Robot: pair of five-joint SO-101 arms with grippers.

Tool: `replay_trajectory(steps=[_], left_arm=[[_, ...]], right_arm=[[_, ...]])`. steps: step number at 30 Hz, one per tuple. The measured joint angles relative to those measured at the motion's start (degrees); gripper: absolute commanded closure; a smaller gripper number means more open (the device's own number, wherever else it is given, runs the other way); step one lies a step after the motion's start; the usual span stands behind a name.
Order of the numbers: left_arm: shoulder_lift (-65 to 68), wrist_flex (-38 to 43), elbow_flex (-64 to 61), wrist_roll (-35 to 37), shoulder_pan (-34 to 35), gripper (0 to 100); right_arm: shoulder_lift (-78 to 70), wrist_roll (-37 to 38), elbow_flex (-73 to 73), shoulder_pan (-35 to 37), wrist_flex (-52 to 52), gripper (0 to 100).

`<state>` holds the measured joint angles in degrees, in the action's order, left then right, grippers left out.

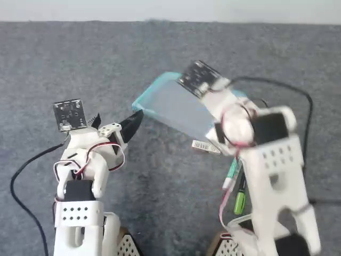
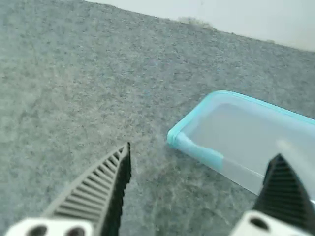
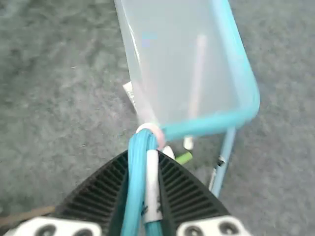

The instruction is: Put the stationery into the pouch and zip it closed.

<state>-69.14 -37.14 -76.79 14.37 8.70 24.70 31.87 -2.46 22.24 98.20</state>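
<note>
Translucent plastic edged in turquoise, the pouch [image 1: 176,106] sits tilted at frame centre, one end clamped tight in the right gripper [image 3: 146,156]. The left gripper [image 2: 202,153] gapes wide beside its corner, holding nothing. Pens [image 1: 233,175] lie lower right.

arms [image 1: 80,181]: white shells; perforated bases | fingers [image 2: 98,196]: black, ribbed | cables [image 1: 11,186]: black; red

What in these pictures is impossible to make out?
- High view: the right arm covers most of the pens and one end of the pouch.
- Right wrist view: cloudy plastic blurs the pouch's contents.
- Right wrist view: the right tool bunches the pouch's edge; zip state unclear.
</note>
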Motion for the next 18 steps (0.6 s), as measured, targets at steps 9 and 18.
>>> replay_trajectory(steps=[9,18], left_arm=[[0.0,1.32,0.0,0.0,6.15,60],[0.0,1.49,0.0,0.0,6.51,60]], right_arm=[[-2.99,-1.58,-19.08,0.97,-10.55,98.9],[4.57,-5.8,-46.07,1.23,-23.47,69.1]])
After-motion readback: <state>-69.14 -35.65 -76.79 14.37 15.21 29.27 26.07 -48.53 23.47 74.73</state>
